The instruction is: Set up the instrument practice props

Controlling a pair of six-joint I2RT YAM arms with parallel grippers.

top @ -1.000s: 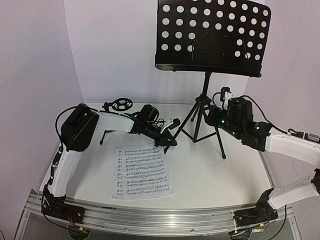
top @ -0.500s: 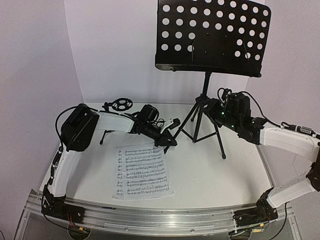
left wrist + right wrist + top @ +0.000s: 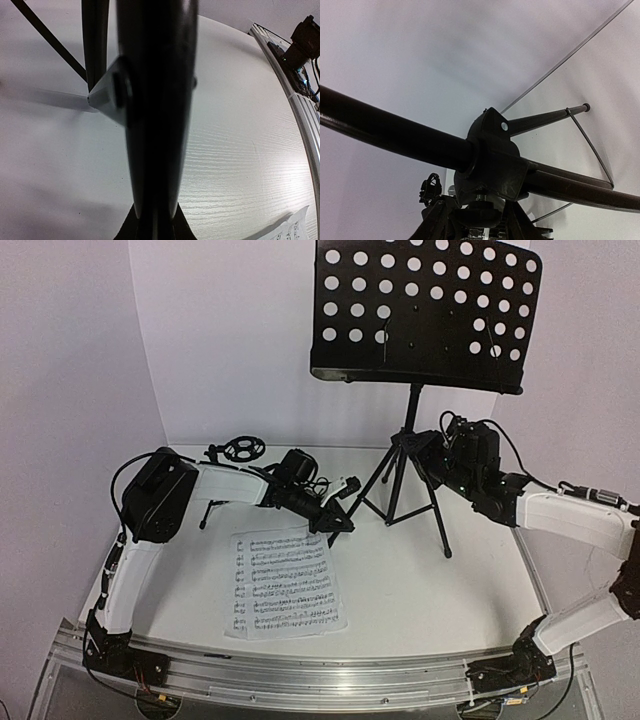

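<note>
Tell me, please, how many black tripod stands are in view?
2. The tall black music stand with the perforated tray stands right of centre; the small black mic stand with a ring holder is back left, partly behind the left arm.

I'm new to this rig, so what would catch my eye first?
The tall music stand, its perforated tray looming at back right, with the right gripper up at its tripod hub. Flat at front centre lies sheet music, the left gripper by its far right corner.
</note>
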